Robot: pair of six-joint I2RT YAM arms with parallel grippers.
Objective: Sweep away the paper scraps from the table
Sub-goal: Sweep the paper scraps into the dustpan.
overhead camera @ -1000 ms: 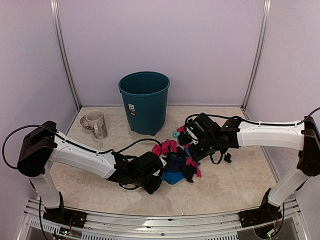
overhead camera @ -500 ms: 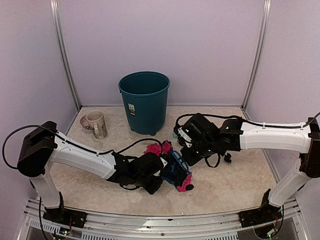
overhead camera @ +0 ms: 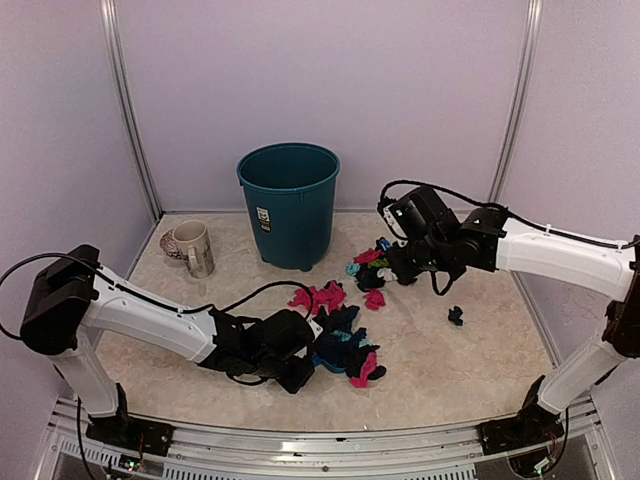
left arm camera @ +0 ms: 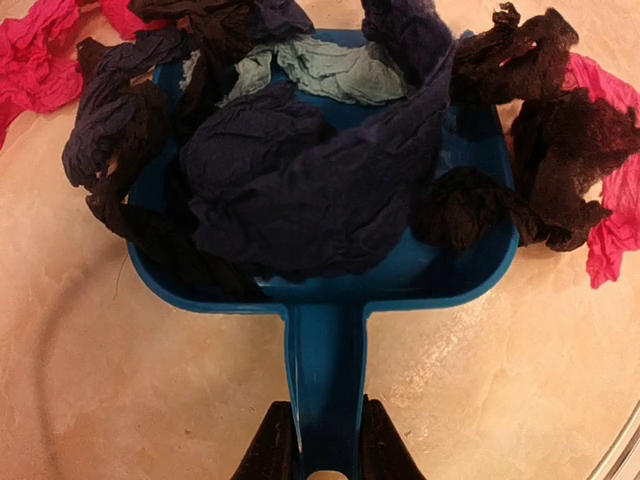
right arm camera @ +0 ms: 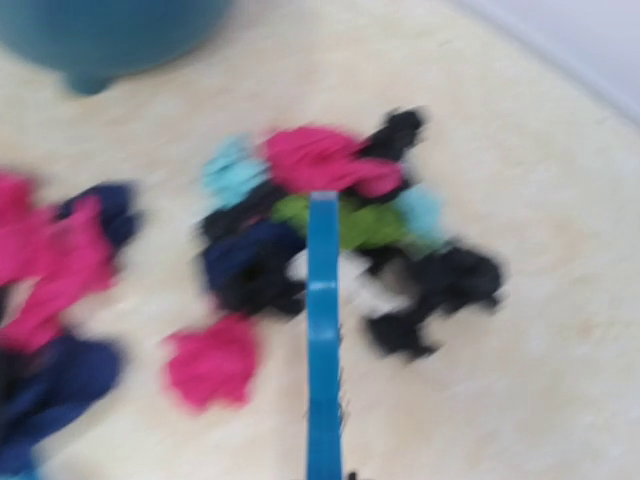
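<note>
My left gripper point(overhead camera: 303, 362) point(left arm camera: 325, 408) is shut on the handle of the blue dustpan point(left arm camera: 330, 290), which lies flat on the table point(overhead camera: 450, 380). Dark blue, black and teal paper scraps point(left arm camera: 300, 180) fill the pan, and pink ones point(left arm camera: 612, 230) lie beside it. More pink scraps point(overhead camera: 318, 297) lie just behind the pan. My right gripper point(overhead camera: 408, 266) holds the blue hand brush point(right arm camera: 322, 330) over a far cluster of scraps point(overhead camera: 368, 270) point(right arm camera: 330, 200). The right wrist view is blurred. One black scrap point(overhead camera: 456, 316) lies alone at the right.
A teal bin point(overhead camera: 290, 200) stands at the back centre; its base shows in the right wrist view point(right arm camera: 100, 30). A mug point(overhead camera: 192, 247) stands at the back left. Lilac walls close in the table on three sides.
My right gripper has swung the brush from the dustpan's mouth back and to the right, over the far cluster. The dustpan now holds more scraps and sits in about the same place.
</note>
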